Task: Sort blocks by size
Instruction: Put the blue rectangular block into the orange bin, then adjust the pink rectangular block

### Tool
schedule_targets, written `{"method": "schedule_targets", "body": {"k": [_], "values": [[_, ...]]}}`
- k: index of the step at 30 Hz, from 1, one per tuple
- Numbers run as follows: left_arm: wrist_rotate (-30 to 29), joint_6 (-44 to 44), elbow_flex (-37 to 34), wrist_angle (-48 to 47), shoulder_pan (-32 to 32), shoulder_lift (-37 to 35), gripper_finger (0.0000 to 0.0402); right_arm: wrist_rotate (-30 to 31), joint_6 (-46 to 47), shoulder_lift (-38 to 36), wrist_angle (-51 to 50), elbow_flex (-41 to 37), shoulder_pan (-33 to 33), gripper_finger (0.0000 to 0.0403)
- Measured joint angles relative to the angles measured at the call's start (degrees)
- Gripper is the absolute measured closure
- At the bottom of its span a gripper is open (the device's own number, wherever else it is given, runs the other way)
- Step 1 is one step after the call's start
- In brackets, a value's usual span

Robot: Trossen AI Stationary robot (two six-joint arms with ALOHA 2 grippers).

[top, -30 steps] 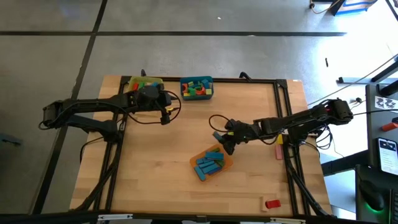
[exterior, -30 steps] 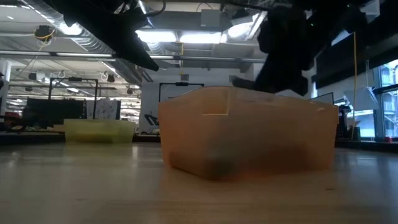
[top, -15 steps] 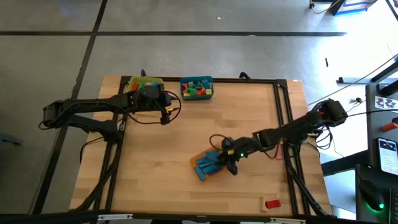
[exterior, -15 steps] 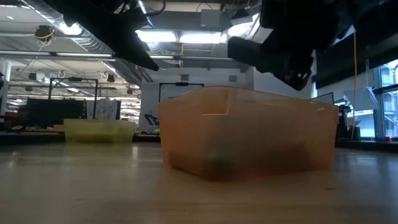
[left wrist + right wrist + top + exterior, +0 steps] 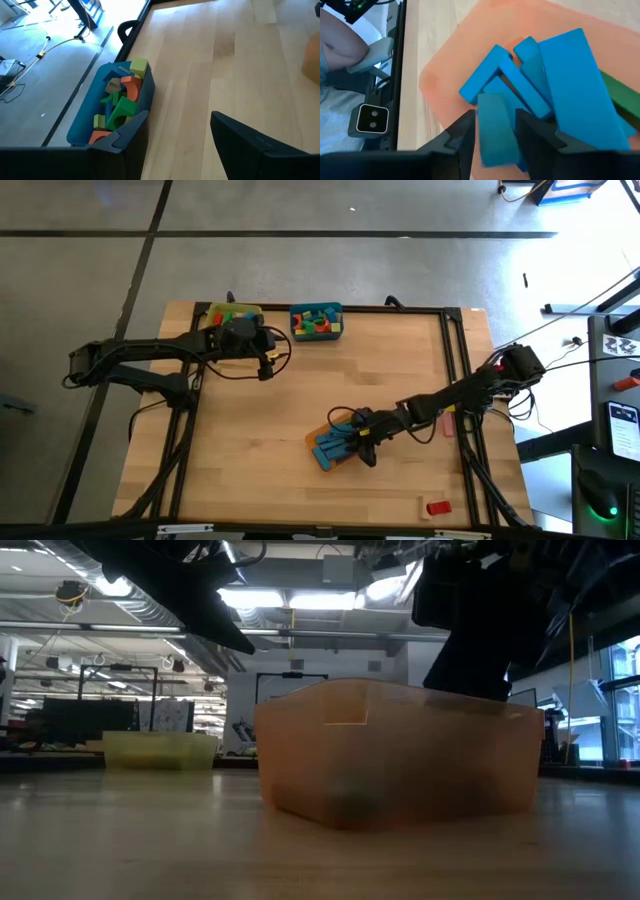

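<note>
The right gripper (image 5: 492,145) hangs over the translucent orange plastic bin (image 5: 340,442), its fingers part open around a long blue wooden block (image 5: 495,131) just above the blue pile. Its wrist view shows this. A second ago it was beside the bin. The left gripper (image 5: 175,132) hovers, fingers spread, near the teal bin (image 5: 87,127).
</note>
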Motion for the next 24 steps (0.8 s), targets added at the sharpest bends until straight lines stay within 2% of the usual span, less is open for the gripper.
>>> {"method": "schedule_targets", "body": {"k": [9, 15, 17, 20, 24], "values": [[0.0, 0.0, 0.0, 0.0, -0.01, 0.01, 0.0205, 0.21, -0.46, -0.25, -0.12, 0.0, -0.96, 0.0236], [0.0, 0.0, 0.0, 0.0, 0.0, 0.01, 0.0205, -10.63, -0.44, -3.58, -0.77, 0.0, -6.25, 0.0233], [0.0, 0.0, 0.0, 0.0, -0.01, 0.0, 0.0205, -12.12, -0.17, -5.0, -1.62, 0.0, -7.63, 0.0233], [0.0, 0.0, 0.0, 0.0, -0.02, 0.0, 0.0205, -11.91, -0.47, -7.36, -4.77, 0.0, -8.88, 0.0233], [0.0, 0.0, 0.0, 0.0, 0.0, -0.01, 0.0205, -8.19, -1.8, -11.02, -13.15, 0.02, -9.51, 0.0233]]}}
